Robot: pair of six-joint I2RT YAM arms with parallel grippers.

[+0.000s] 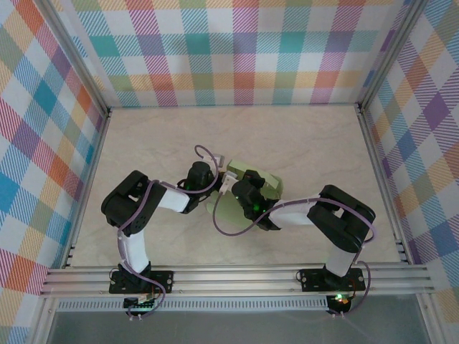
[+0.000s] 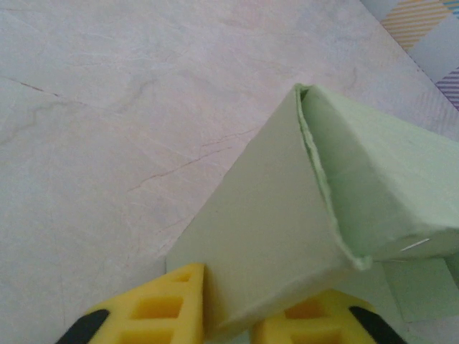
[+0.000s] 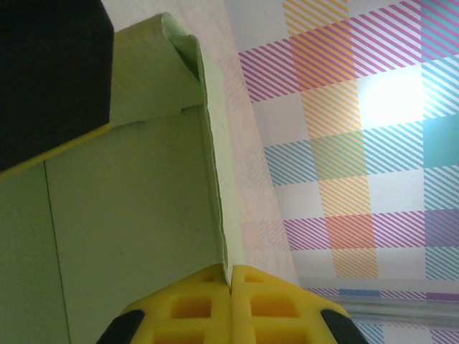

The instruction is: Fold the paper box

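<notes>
The paper box (image 1: 270,188) is pale sage-green card, partly folded, held between both grippers at the table's middle. In the left wrist view the paper box (image 2: 287,229) rises as a folded wedge with a doubled edge, and my left gripper (image 2: 231,321) is closing on its lower corner, with the yellow fingers (image 2: 161,308) on either side. In the right wrist view my right gripper (image 3: 231,279) is shut on the thin standing edge of the paper box (image 3: 129,215). From above, the left gripper (image 1: 228,183) and right gripper (image 1: 244,192) nearly touch over the card.
The pale marble-patterned table (image 1: 301,143) is walled by plaid panels (image 1: 237,50) at the back and on both sides. An aluminium rail (image 1: 237,276) runs along the near edge. A black and yellow gripper part (image 3: 50,79) crowds the top left of the right wrist view.
</notes>
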